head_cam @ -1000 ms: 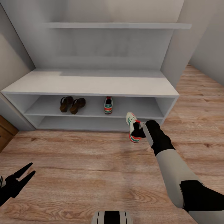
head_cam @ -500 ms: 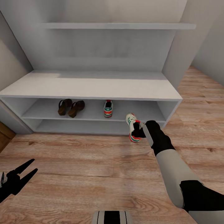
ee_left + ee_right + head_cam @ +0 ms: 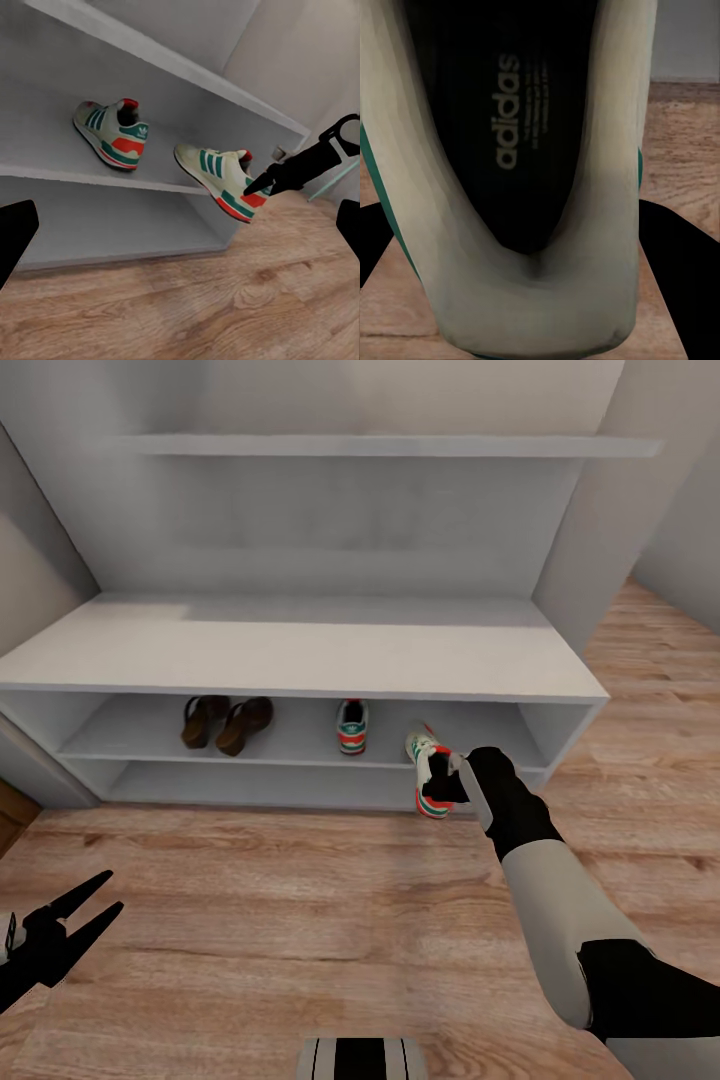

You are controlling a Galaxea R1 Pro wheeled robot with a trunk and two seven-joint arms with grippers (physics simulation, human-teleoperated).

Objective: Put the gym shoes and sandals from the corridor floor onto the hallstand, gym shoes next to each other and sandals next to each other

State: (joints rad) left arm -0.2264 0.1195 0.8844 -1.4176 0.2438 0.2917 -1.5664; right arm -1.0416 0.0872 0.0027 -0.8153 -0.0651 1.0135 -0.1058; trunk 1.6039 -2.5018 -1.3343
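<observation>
Three shoes sit on the rack (image 3: 300, 660): both sandals (image 3: 226, 722) and one sneaker (image 3: 351, 726). Your right gripper (image 3: 452, 778) grips the last sneaker (image 3: 428, 772) at the rack's front; your left gripper (image 3: 72, 920) is spread, empty.

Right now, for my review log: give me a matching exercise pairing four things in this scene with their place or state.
Things:
1. two sandals
2. shelved gym shoe
3. held gym shoe
4. left claw

States:
A. gripped by the right claw in front of the hallstand
B. open, over the corridor floor
C. side by side, upper compartment
D. alone, mid-shelf

Pairs: 1-C, 2-D, 3-A, 4-B
</observation>
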